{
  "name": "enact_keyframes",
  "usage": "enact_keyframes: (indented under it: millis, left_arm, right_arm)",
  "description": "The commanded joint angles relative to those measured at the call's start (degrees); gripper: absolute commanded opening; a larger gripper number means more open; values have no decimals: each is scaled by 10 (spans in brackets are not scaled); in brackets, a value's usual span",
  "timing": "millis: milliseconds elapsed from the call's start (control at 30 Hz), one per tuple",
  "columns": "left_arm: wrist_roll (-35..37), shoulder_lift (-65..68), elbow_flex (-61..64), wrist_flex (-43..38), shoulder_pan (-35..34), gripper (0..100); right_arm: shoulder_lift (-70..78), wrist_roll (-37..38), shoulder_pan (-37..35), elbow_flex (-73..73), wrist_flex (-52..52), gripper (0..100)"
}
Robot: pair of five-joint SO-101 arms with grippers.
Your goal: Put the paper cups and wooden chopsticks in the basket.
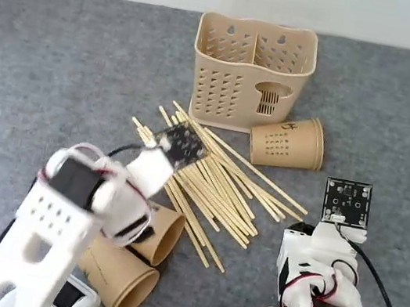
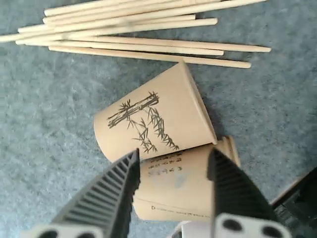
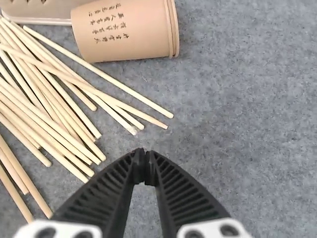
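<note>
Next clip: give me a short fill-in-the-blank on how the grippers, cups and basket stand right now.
1. The left gripper hangs over two paper cups with its jaws ___.
2. The right gripper hangs above the grey carpet with its jaws ___.
3. A divider splits the basket into ___ compartments.
4. The paper cup beside the basket lies on its ___.

Missing words: open; shut; two; side.

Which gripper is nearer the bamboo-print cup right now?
Left. The left gripper hangs open close above the bamboo-print cup; the right gripper sits shut across the chopsticks from it.
</note>
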Motion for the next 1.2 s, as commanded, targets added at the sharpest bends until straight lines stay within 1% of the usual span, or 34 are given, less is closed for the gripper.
enact_keyframes:
  millis: [0,100,267,333,400,500,600,733,867,967,1033,1100,1167]
  left_arm:
    - [2,-75,17,-7,19,247]
    - [4,-85,57,-27,40,247]
    - [58,-85,128,-99,93,246]
    - [68,-85,154,-125,112,246]
    - [71,-85,175,-143,116,246]
    - [72,-85,187,-149,101,246]
    - [67,-85,185,-150,60,224]
    - [11,-85,189,-151,11,152]
    - [-21,-88,185,-150,-33,92]
    - [-40,-90,185,-148,-37,66]
    - [-40,-90,175,-147,-33,75]
    - [-39,-90,158,-136,-17,106]
    - [-33,-90,138,-111,9,159]
  right_arm:
    - [10,7,1,-26,5,12]
    - [10,5,-2,-26,2,12]
    - [10,4,-2,-26,5,12]
    - [10,4,0,-26,6,12]
    - [10,6,1,-26,6,12]
    - [10,6,1,-26,6,12]
    - [10,5,1,-26,6,12]
    - [10,4,1,-26,6,12]
    - [10,4,1,-26,6,12]
    - [10,4,1,-26,6,12]
    - [10,4,1,-26,6,12]
    - [10,4,1,-26,6,12]
    - [10,4,1,-26,6,12]
